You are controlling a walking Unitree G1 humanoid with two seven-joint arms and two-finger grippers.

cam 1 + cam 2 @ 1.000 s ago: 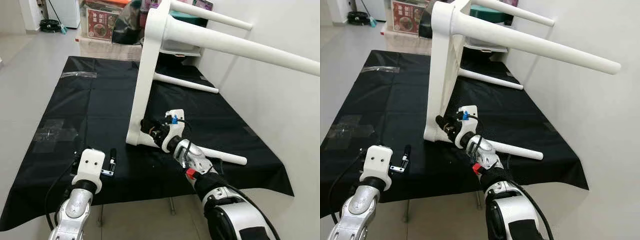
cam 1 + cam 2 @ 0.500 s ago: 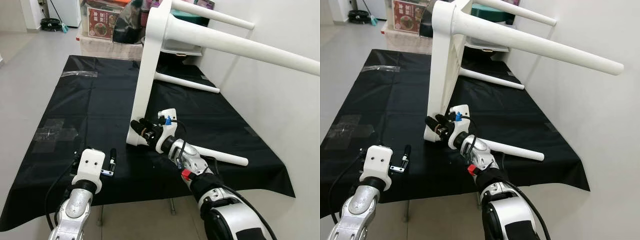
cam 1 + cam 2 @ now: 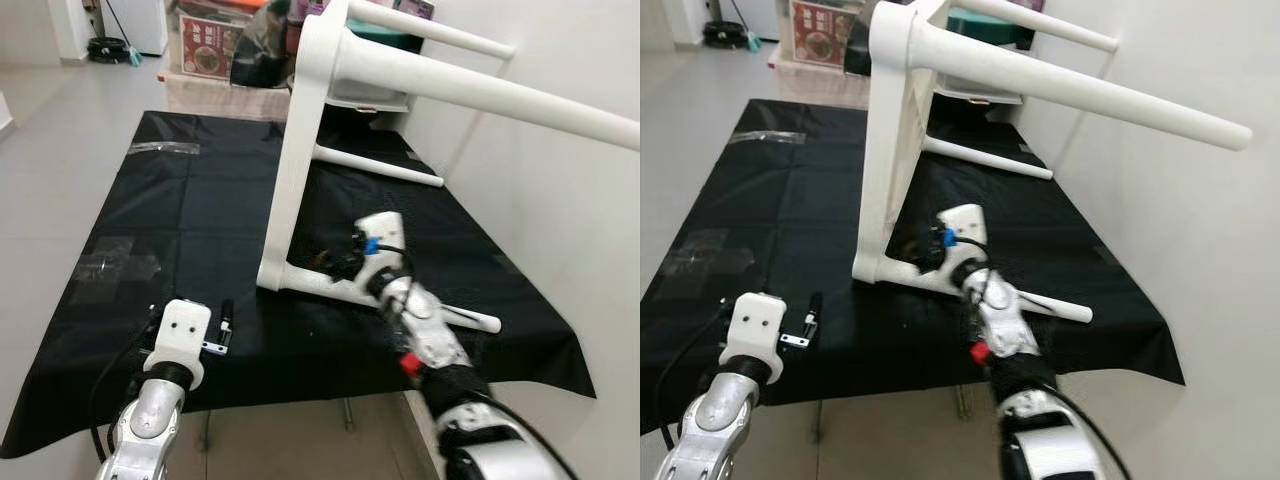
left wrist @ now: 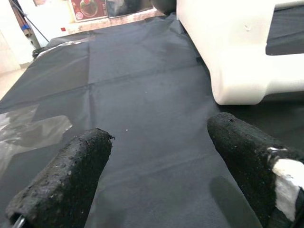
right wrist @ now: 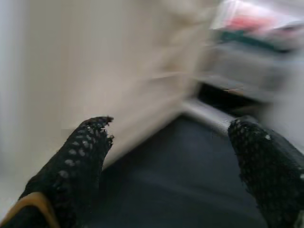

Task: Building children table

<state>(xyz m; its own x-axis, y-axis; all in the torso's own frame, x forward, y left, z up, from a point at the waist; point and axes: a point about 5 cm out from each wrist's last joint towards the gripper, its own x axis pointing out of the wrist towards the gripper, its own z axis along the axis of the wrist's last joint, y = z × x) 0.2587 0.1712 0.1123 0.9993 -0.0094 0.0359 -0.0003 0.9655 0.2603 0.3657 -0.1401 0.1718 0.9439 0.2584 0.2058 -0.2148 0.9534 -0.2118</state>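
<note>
A white children's table [image 3: 300,150] stands on its side on a surface under a black cloth [image 3: 180,220]. Its legs [image 3: 480,90] stick out toward the wall, and the lowest leg [image 3: 468,317] lies along the cloth. My right gripper [image 3: 335,262] is open just beside the tabletop's lower edge, holding nothing. In the blurred right wrist view its fingers [image 5: 80,156] frame the white panel [image 5: 118,66]. My left gripper [image 3: 225,325] hovers open over the cloth near the front edge. The table's lower corner [image 4: 237,71] lies ahead of the left gripper [image 4: 161,142].
A white wall [image 3: 560,220] runs close along the right side. Boxes and dark bags [image 3: 205,45] are stacked behind the cloth. Clear tape patches [image 3: 110,265] lie on the cloth's left part. Grey floor [image 3: 60,130] opens to the left.
My right gripper has swung to the right, away from the tabletop's lower corner, and its arm now lies further right. The left arm has stayed put. The camera has shifted slightly.
</note>
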